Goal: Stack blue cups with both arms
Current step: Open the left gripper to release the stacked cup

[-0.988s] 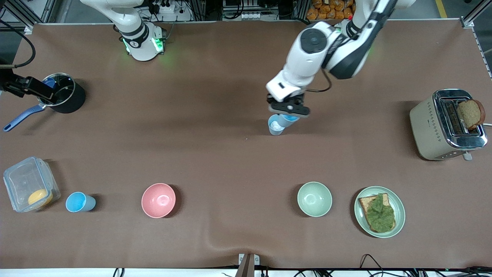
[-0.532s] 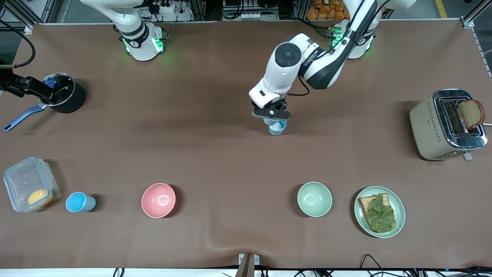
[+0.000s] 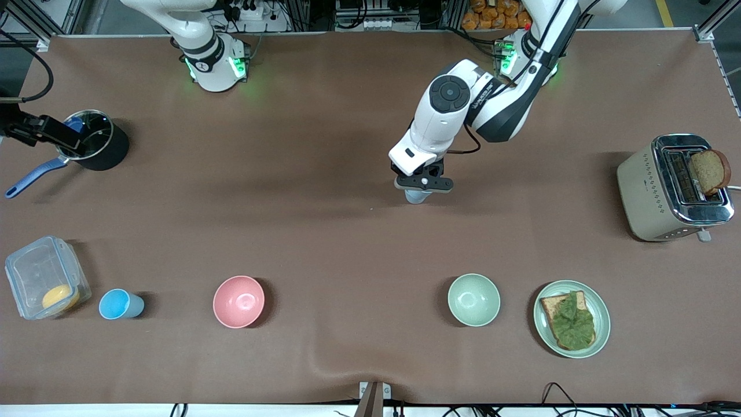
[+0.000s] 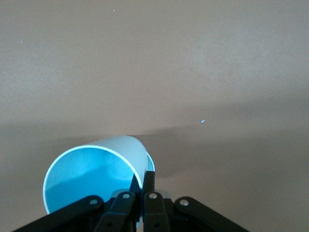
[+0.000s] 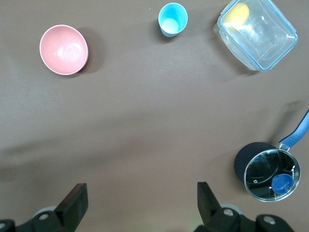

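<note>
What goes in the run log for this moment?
left gripper: shut on blue cup rim | right gripper: open, waiting | second blue cup: beside container

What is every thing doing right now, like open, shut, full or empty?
Left gripper: fingers shut on the held blue cup's rim.
Right gripper: fingers open, holding nothing.
Other blue cup: upright, empty.
Pink bowl: empty.
Green bowl: empty.
Pot: lid on.
Toaster: bread sticking up.
Plastic box: something yellow inside.

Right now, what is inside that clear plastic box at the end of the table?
The clear plastic box, beside a blue cup, holds one round yellow-orange thing in the corner nearest that cup; what it is cannot be told. The rest looks bare. A clear lid covers it.
</note>
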You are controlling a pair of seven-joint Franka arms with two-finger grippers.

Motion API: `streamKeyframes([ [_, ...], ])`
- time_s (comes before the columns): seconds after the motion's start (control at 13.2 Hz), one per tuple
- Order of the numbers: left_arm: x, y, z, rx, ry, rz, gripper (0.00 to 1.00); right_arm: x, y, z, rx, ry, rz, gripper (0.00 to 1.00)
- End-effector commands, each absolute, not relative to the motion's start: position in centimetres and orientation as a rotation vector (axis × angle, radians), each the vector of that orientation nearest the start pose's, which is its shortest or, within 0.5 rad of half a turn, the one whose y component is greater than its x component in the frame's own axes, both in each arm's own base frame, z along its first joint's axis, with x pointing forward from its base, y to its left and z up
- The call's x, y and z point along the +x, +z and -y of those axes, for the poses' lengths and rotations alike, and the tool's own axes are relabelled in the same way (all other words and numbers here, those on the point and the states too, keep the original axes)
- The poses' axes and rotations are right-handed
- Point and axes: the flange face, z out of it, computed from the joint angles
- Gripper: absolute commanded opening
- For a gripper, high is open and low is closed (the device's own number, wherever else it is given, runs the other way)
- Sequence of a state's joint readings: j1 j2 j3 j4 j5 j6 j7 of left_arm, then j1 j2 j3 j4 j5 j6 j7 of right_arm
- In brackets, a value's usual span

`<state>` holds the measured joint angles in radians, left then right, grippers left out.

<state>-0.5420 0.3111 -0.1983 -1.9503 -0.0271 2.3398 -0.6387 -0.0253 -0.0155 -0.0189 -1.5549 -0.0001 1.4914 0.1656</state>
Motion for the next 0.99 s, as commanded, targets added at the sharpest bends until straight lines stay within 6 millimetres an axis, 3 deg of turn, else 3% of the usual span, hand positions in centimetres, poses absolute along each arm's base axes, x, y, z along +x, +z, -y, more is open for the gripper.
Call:
streamKeyframes([
  [0.0,46.0,33.2,41.6,-3.247,-0.015,-0.137,0.0,53.4,63.7,2.5,-3.106,0.076,-0.33,1.0],
  [0.76,45.8,32.1,41.7,-3.24,0.014,-0.12,0.04,53.4,63.7,2.4,-3.103,0.079,-0.33,1.0],
  [0.91,45.8,32.1,41.6,-3.239,0.016,-0.122,0.17,53.4,63.7,2.4,-3.103,0.078,-0.327,1.0],
])
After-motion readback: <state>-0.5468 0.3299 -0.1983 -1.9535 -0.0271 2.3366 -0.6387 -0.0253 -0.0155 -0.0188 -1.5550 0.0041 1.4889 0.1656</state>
